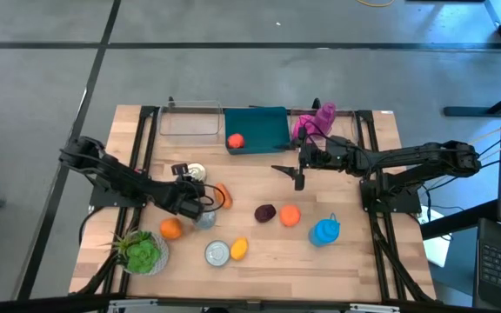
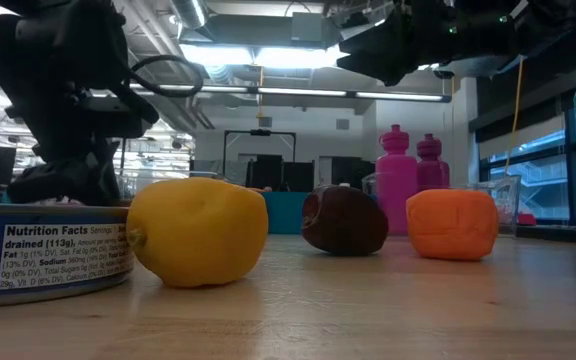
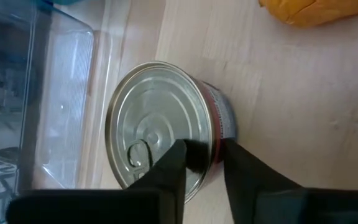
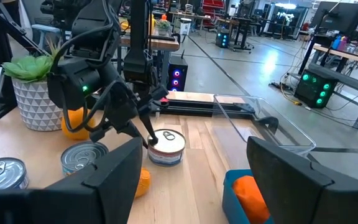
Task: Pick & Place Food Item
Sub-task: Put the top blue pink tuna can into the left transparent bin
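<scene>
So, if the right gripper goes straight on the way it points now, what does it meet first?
Probably the tin can that the left gripper is pinching at the rim. In the right wrist view it lies nearly centred between the right gripper fingers, with bare table before it. Depth is uncertain.

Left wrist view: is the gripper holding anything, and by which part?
The left gripper pinches the silver tin can at its rim, one finger on the lid, one outside.

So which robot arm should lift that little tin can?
Left. The left gripper already pinches the rim of the can, while the right gripper hangs open farther off, near the teal bin.
</scene>
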Motion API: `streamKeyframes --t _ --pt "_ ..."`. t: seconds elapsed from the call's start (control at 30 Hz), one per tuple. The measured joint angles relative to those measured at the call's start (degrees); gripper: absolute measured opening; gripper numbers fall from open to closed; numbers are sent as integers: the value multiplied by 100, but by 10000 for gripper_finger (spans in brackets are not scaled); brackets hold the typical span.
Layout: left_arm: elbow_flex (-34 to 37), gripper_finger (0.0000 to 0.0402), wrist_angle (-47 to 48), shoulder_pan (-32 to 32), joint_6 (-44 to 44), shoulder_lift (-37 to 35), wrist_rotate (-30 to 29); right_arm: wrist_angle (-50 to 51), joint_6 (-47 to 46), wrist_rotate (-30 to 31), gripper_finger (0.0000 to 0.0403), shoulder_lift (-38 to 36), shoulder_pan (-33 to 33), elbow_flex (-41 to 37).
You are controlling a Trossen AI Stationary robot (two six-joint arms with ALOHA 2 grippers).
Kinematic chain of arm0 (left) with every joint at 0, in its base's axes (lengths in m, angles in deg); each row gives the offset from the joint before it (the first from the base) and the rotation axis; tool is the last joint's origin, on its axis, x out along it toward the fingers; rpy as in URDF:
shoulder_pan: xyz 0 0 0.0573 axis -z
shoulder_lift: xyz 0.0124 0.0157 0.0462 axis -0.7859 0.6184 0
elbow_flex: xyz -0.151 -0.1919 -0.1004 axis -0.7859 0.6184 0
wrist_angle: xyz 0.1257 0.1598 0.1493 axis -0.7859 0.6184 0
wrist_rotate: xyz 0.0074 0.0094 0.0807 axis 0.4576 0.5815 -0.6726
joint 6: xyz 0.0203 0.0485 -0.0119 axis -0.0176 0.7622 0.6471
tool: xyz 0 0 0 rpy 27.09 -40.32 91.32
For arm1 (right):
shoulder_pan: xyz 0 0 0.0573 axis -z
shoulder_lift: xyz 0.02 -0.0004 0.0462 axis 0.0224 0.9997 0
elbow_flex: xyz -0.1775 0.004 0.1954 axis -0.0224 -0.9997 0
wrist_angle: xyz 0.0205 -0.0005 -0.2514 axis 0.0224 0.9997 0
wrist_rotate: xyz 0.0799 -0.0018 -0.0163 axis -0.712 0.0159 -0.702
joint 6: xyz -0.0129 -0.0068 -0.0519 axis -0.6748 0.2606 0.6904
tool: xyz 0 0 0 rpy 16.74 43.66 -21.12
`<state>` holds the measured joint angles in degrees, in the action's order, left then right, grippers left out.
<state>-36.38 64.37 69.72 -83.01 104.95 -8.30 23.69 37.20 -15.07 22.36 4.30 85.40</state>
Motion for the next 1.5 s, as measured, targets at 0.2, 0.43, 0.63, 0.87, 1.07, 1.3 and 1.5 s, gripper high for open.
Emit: streamKeyframes --t 0.2,0.43,0.63,0.87,1.07,1.3,1.5 --pt "0 27 0 0 0 2 63 0 -2 0 288 -1 0 0" --pt "0 2 -9 -65 -83 2 116 0 0 0 288 -1 0 0" --pt "-68 2 13 -207 -53 -26 202 0 0 0 288 -1 0 0" --pt "-487 2 375 -388 298 -9 297 -1 2 1 288 -1 0 0" --pt "-716 1 609 -583 407 -4 534 -2 2 0 288 -1 0 0" --pt "-831 1 608 -717 411 -9 517 0 2 0 288 -1 0 0" --pt "-978 1 705 -721 514 -15 410 0 2 0 288 -1 -2 0"
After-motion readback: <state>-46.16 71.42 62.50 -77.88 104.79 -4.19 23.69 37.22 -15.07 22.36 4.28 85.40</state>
